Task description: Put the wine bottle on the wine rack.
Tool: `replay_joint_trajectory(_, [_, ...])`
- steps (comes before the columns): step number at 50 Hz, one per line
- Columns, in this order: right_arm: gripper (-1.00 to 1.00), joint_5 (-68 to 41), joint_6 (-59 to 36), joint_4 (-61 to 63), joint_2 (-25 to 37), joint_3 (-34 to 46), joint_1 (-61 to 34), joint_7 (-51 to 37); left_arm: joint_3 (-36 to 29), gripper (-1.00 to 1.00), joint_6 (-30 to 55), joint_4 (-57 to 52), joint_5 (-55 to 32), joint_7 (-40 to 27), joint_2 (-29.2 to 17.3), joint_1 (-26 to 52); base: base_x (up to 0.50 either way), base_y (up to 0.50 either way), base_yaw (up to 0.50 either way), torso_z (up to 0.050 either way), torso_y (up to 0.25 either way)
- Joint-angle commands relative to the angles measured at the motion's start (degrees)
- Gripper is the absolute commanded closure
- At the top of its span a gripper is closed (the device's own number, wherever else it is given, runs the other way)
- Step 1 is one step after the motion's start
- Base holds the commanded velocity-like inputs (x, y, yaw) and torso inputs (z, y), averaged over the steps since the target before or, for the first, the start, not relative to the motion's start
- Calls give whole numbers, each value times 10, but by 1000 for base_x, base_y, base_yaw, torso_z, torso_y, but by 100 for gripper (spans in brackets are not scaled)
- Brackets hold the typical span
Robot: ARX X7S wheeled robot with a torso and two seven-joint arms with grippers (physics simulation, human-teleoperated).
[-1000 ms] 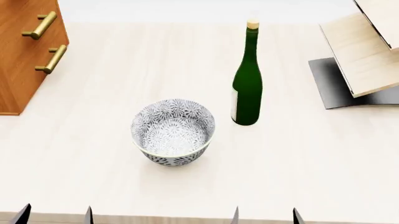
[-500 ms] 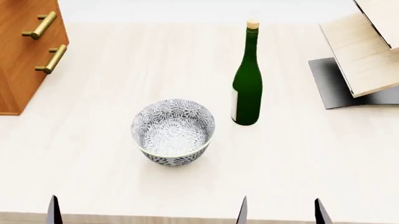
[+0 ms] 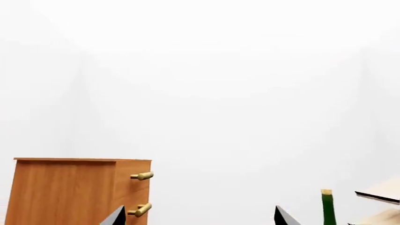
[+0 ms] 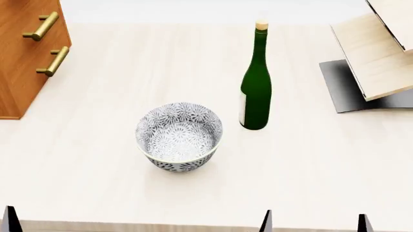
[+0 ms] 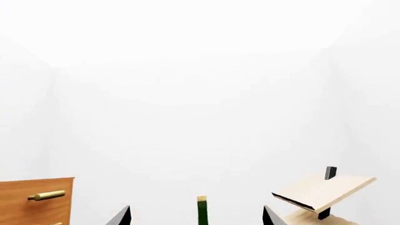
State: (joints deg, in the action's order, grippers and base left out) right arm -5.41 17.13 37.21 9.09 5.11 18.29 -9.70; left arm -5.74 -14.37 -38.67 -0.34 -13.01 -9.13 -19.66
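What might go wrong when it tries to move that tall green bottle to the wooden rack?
The bottle stands upright and slim, so a sideways nudge could topple it. The bowl sits close beside it, leaving little room on that side. The rack has slanted boards, so a poorly set bottle might slide off.

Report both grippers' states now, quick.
Left gripper: open, fingertips spread wide, holding nothing.
Right gripper: open, holding nothing; the wine bottle stands untouched on the table.
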Motion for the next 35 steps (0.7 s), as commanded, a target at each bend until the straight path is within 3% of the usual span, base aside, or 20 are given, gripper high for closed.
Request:
replay_joint_trajectory(1, [-100,4,43,4,3,3,12,-7,-3,-100,-45,-4,15,-11,-5,-13,0,0,0,0,0])
replay_joint_trajectory(35, [-100,-6,31,0,20,13,4,-24,-14,-100,-53,-6,20,-27,-22,-12,31,0,0,0,0])
